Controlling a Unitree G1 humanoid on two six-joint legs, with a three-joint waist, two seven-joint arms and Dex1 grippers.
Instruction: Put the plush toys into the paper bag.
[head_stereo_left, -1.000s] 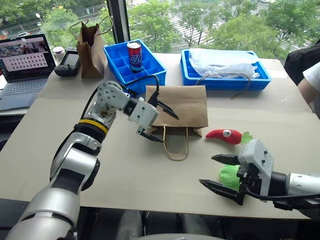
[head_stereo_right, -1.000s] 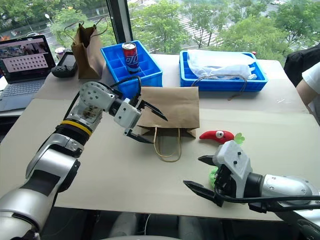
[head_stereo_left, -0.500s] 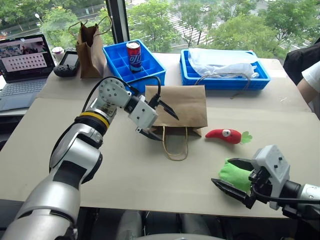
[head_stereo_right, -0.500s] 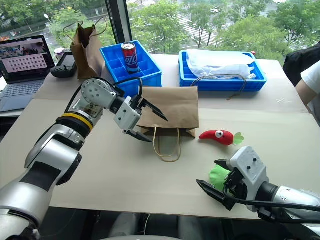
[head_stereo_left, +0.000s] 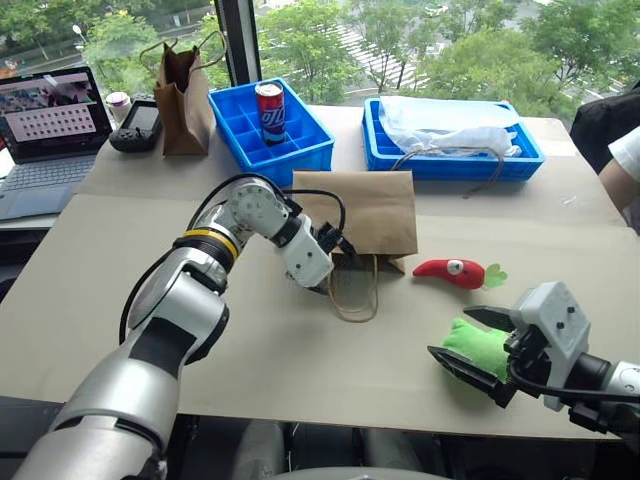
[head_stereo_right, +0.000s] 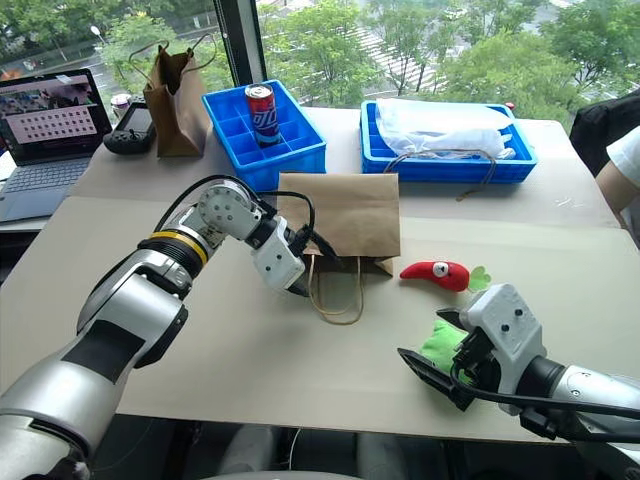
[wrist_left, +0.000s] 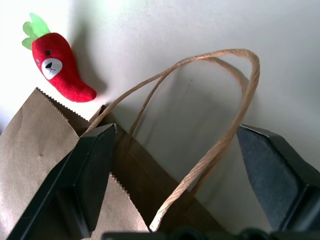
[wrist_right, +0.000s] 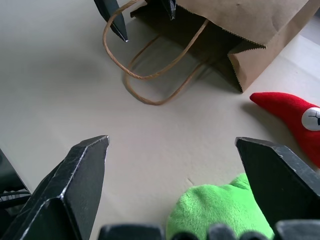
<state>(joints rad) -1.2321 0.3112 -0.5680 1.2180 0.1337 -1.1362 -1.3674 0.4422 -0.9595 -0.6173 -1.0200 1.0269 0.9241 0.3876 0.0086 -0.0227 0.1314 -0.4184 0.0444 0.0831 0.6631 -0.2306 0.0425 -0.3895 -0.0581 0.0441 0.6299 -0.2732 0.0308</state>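
Two plush toys lay at lower right of the head view: the green blob (head_stereo_left: 478, 348) sat between the wide-spread fingers of the right gripper (head_stereo_left: 472, 352), not yet clamped. The red chili (head_stereo_left: 452, 270) lay just above, its long axis crosswise. At centre, the paper bag (head_stereo_left: 365, 210) lay flat, its mouth toward the robot; the left gripper (head_stereo_right: 300, 265) straddled its mouth edge, parted.

Left arm bent inward, left claw (head_stereo_left: 335, 262) angled down, parted, right claw (head_stereo_left: 472, 343) low, spread wide

Flat kraft paper bag (head_stereo_left: 365, 210); red chili toy (head_stereo_left: 450, 271) and green blob (head_stereo_left: 477, 346) beside it.
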